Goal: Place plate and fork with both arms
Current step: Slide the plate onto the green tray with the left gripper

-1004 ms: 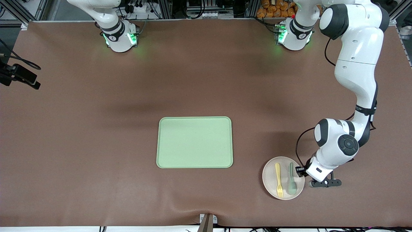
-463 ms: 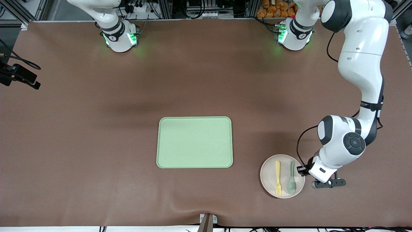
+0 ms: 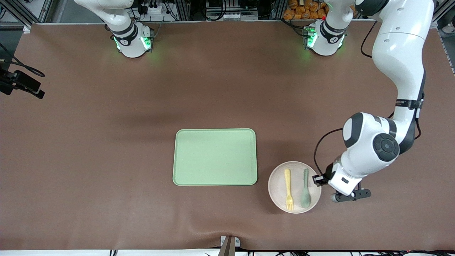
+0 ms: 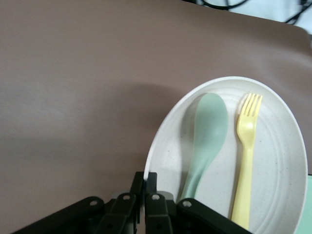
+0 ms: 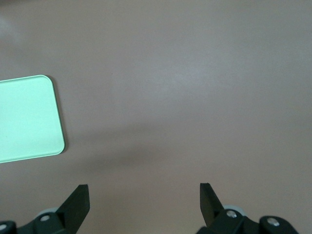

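The pale cream plate (image 3: 277,185) is beside the light-green tray (image 3: 215,156), toward the left arm's end of the table. It casts a shadow on the brown mat. On the plate lie the yellow fork (image 3: 288,190) and a grey-green spoon (image 3: 305,193), side by side. My left gripper (image 3: 317,179) is shut on the plate's rim at the edge next to the spoon. The left wrist view shows the gripper (image 4: 147,178) pinching the rim of the plate (image 4: 278,195), with the spoon (image 4: 207,136) and fork (image 4: 246,156) just past it. My right gripper (image 5: 144,192) is open high over bare mat, far from the tray.
My black right gripper sticks in at the right arm's end of the table. A small clamp (image 3: 229,245) sits at the table's edge nearest the front camera. Both arm bases (image 3: 129,39) (image 3: 325,37) stand along the edge farthest from it.
My left arm has carried the plate, with fork and spoon on it, toward the tray. The left gripper finished closing on the rim. The right gripper stayed open.
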Robot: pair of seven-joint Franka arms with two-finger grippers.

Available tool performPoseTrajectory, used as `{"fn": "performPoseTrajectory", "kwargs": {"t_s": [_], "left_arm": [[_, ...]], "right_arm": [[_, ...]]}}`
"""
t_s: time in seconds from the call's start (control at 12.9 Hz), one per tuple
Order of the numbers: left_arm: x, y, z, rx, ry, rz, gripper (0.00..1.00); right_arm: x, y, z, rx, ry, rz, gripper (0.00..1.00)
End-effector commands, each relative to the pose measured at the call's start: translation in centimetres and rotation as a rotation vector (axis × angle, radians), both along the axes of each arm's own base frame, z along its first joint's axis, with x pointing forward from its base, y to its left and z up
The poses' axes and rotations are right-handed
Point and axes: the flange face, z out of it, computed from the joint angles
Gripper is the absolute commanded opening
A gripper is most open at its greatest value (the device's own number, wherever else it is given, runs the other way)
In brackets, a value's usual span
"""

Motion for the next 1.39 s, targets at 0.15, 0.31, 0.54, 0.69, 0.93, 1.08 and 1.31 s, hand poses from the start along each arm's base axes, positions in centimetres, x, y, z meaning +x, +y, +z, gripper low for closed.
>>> {"fn": "performPoseTrajectory", "kwargs": {"t_s": [0.15,0.31,0.54,0.69,0.93,1.08,1.31], "left_arm": [[-3.6,-9.1,1.6,-0.009,0.031,0.042,0.00],[-5.4,-13.2,1.8,-0.023,0.048,0.070,0.00],[-8.6,-19.6,1.4,-0.031,0.071,0.108,0.00],[-10.7,-22.9,1.2,-0.041,0.089,0.150,0.00],[-12.0,-25.7,-0.8,-0.051,0.080,0.164,0.00],[-12.3,-26.9,-1.9,-0.054,0.027,0.117,0.00],[-12.1,-27.4,-4.3,-0.071,-0.015,0.016,0.00]], "right_arm": [[-0.1,-0.3,0.2,0.010,0.006,0.008,1.00],[-0.1,-0.2,0.2,0.010,0.006,0.010,1.00],[-0.2,-0.2,0.2,0.010,0.011,0.010,1.00],[-0.2,-0.2,0.2,0.010,0.011,0.010,1.00],[-0.2,-0.2,0.2,0.010,0.011,0.008,1.00],[-0.1,-0.1,0.1,0.010,0.011,0.010,1.00],[0.1,0.3,-0.5,0.012,0.031,0.019,1.00]]}}
